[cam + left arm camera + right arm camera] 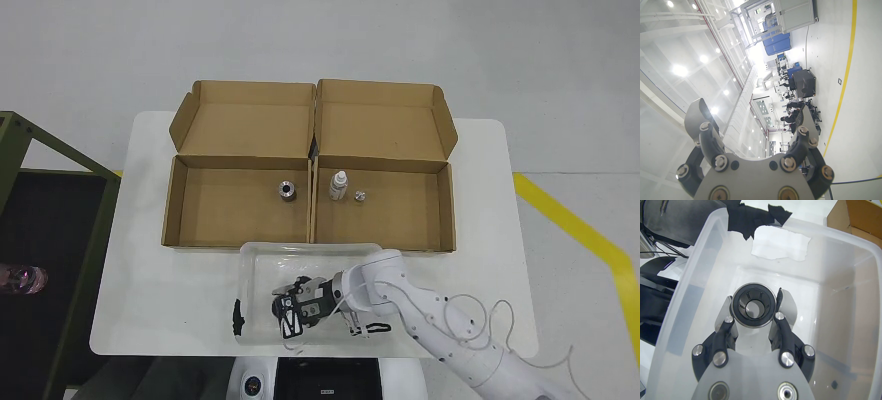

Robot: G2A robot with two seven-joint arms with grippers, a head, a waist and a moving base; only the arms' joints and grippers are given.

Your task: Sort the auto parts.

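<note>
- Two cardboard boxes stand open side by side at the far side of the table [150, 260]. The left box [200, 215] holds one round metal part [287, 189]. The right box [410, 215] holds a white bottle-shaped part [340, 185] with a small metal part [362, 196] just beside it.
- Clear bin [262, 262] sits on the near side, just in front of the boxes, with black tape [757, 220] on its wall.
- Left gripper [751, 111] is spread wide and empty, pointing up toward the ceiling, away from the table.
- Right gripper [754, 298] is down inside the bin, at its left end as seen from above [290, 312]. Its fingers [786, 306] are narrowed onto a bearing [753, 313], one on each side, with the bore facing the wrist camera.
- Step in hand, my read: picking from the bin. The grasp looks made, but I can't tell if the bearing is off the bin floor.
- Next move calls for a straight lift until the bearing clears the bin wall, then a carry across to the boxes.
- The bearing resembles the round metal part, so the left box is the likely target. That's a judgement, not certain.
- The smooth round body could slip or roll between the pads, so hold the squeeze and release low in the box.
</note>
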